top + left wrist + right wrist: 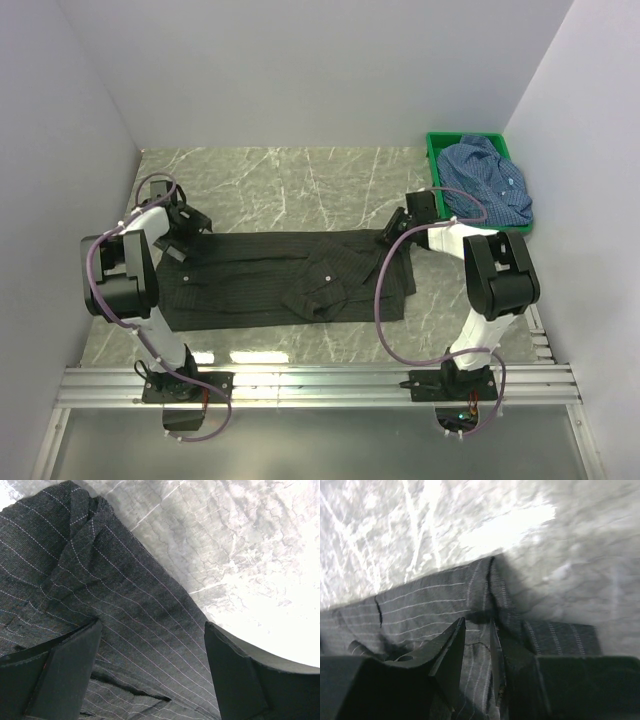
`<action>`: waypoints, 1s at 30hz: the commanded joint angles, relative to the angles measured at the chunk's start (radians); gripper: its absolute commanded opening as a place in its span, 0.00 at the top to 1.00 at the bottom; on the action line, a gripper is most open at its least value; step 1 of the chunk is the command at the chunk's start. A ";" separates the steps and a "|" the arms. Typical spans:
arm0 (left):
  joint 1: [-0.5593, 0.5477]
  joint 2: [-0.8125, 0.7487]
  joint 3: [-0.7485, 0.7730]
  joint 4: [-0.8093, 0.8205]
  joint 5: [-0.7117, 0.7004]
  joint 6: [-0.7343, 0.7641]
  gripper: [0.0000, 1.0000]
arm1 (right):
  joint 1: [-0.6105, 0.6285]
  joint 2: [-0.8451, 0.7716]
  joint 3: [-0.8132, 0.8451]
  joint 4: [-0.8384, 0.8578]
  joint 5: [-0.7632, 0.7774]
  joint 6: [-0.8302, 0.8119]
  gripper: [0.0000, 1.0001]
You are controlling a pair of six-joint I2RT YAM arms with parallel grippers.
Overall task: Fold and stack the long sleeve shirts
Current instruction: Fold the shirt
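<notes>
Left white-and-black jointed arm, right white-and-black jointed arm: white tubular links, bulky black motor housings. Looping lilac cable on each. Black flat base plates at 6 o'clock. Left gripper, right gripper: matte black wedge jaws.

Lab test cell, plain white walls, marble-look table, aluminium rails

The black shirt has pale pinstripes. The blue shirt is finely checked; the crate is green, the table white-veined grey marble.
</notes>
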 commanded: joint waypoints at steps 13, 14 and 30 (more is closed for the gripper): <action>-0.258 -0.392 -0.039 -0.185 -0.186 -0.042 0.03 | -0.027 -0.486 0.157 -0.434 0.337 -0.200 0.28; -0.298 -0.417 -0.059 -0.183 -0.206 -0.055 0.03 | -0.022 -0.532 0.160 -0.457 0.340 -0.199 0.26; -1.081 -0.127 0.198 -0.365 -0.391 -0.122 0.10 | 0.188 -0.782 -0.136 -0.407 0.223 -0.167 0.20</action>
